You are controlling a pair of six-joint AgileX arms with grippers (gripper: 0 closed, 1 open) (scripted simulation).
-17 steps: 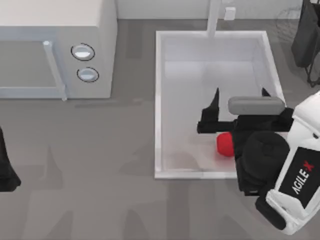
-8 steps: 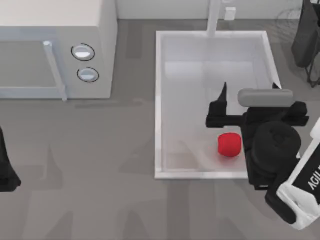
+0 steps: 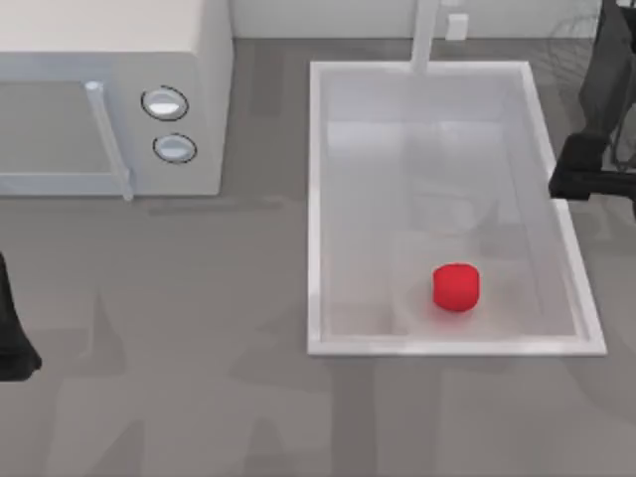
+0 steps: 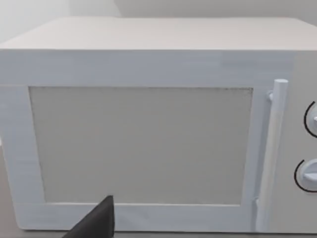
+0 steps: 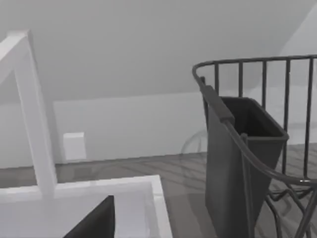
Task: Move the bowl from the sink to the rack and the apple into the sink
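My left arm: black two-finger gripper [image 3: 12, 333], parked at the lower left edge of the top view; one dark fingertip [image 4: 96, 220] shows at the bottom of the left wrist view.

My right arm: black two-finger gripper [image 3: 591, 169], at the right edge of the top view, mid-height; one dark fingertip [image 5: 94, 220] at the bottom of the right wrist view.

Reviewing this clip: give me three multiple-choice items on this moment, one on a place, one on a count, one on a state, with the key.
1. Where is the apple?
A. On the microwave
B. In the sink
C. On the table

2. How many round knobs does the microwave have?
A. Two
B. Three
C. Four

3. What state is the microwave door in?
A. Wide open
B. Removed
C. Closed

Key:
1 B: the apple lies inside the sink, near its front rim.
2 A: two knobs sit on the microwave.
3 C: the door is flush in the left wrist view.
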